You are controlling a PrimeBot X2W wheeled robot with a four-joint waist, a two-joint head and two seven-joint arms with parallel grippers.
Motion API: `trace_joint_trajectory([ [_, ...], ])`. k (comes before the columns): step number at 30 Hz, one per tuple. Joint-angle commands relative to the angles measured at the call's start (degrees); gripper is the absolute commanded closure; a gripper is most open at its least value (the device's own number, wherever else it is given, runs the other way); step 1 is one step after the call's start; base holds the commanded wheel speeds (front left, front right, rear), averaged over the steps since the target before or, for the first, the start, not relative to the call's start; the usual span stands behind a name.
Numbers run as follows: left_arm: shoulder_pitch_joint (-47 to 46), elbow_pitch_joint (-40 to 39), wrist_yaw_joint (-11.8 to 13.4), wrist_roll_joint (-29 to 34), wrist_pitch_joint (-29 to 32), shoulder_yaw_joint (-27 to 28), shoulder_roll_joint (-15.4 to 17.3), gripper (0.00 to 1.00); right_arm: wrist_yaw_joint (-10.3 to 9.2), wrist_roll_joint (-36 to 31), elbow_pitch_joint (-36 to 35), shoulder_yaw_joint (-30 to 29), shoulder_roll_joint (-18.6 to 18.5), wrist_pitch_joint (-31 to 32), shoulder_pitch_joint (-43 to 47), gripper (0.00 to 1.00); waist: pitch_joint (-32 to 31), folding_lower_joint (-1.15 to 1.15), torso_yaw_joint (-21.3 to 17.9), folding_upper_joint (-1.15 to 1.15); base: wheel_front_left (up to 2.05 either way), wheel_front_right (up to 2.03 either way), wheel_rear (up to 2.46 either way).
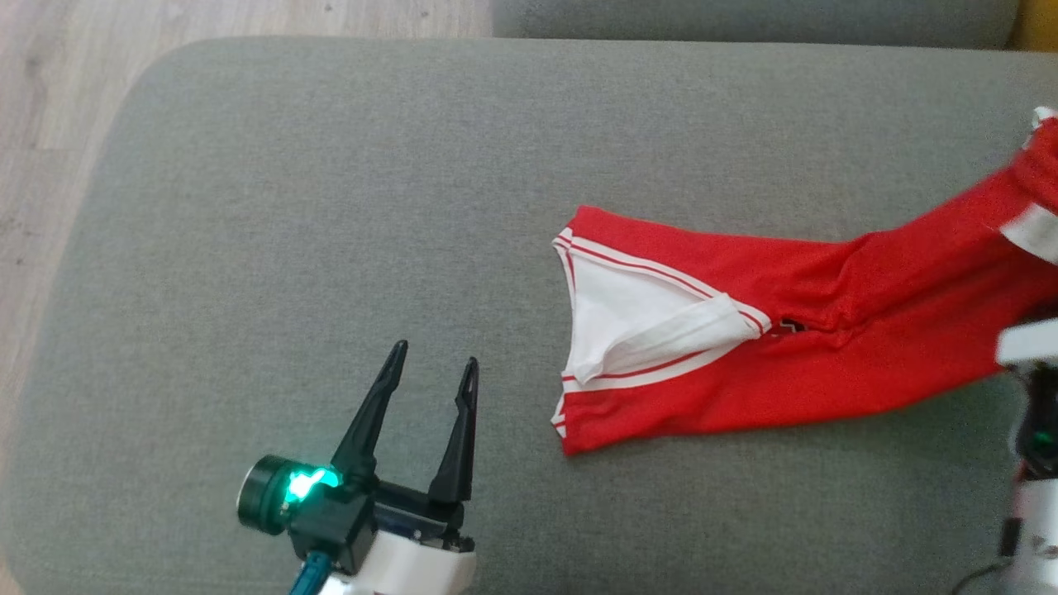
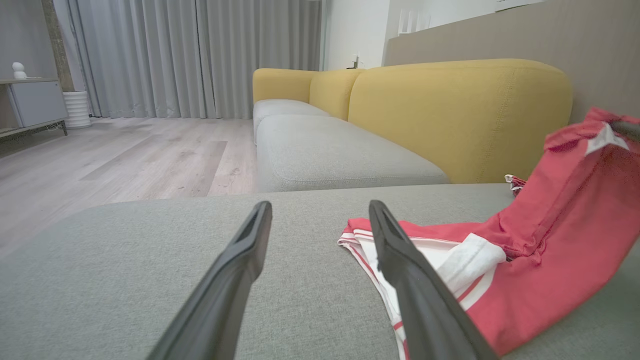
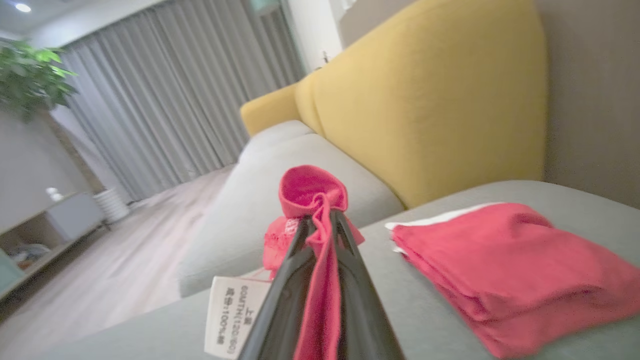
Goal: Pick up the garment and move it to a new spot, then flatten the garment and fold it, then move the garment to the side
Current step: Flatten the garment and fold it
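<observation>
Red garment point(image 1: 785, 364): white-trimmed hem, white lining showing.
Long axis: across grey cushion point(image 1: 331, 207), hem pointing to the robot's left.
Left gripper point(image 1: 434, 372): fingers apart.
Right gripper point(image 3: 320, 219): clamped on garment.

1. A grey seat cushion point(image 1: 331, 207) spreads wide across the foreground.
2. A yellow backrest point(image 2: 460, 115) rises behind the grey seats.
3. A pale wood-plank floor point(image 2: 125, 160) lies beside the sofa.
4. Grey curtains point(image 2: 175, 55) hang down to that floor.
5. A white ribbed cylinder point(image 2: 76, 108) stands just beside a low cabinet point(image 2: 35, 102).
6. A leafy green plant point(image 3: 30, 75) stands near the curtains.
</observation>
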Motion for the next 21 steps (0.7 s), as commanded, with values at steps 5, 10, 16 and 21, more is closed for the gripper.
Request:
trace_joint_trajectory([
  [5, 0.1, -1.1, -0.8, 1.4, -0.3, 3.1, -0.6, 0.0, -0.04, 4.3, -12.0, 13.2, 1.2, 3.1, 3.8, 1.0, -1.0, 0.0, 1.9, 0.0, 0.0, 0.0, 0.0],
  [10, 0.7, -0.4, -1.4, 1.7, -0.3, 3.2, -0.7, 0.0, -0.04, 11.0, -10.5, 25.8, 1.3, -1.3, 6.7, 1.0, -2.2, 0.0, 4.0, 0.0, 0.0, 0.0, 0.0],
  [16, 1.3, 0.6, -2.3, 2.2, -0.3, 2.7, -0.9, 0.0, -0.04, 15.9, -0.4, 38.9, 1.3, -9.0, 5.7, 1.0, -3.8, 0.0, 7.1, 0.0, 0.0, 0.0, 0.0],
  [21, 1.8, 1.1, -2.4, 2.3, -0.3, 3.0, -0.9, 0.0, -0.04, 21.2, 7.1, 46.1, 1.3, -11.6, 2.7, 0.22, -4.6, 0.0, 8.3, 0.0, 0.0, 0.0, 0.0],
])
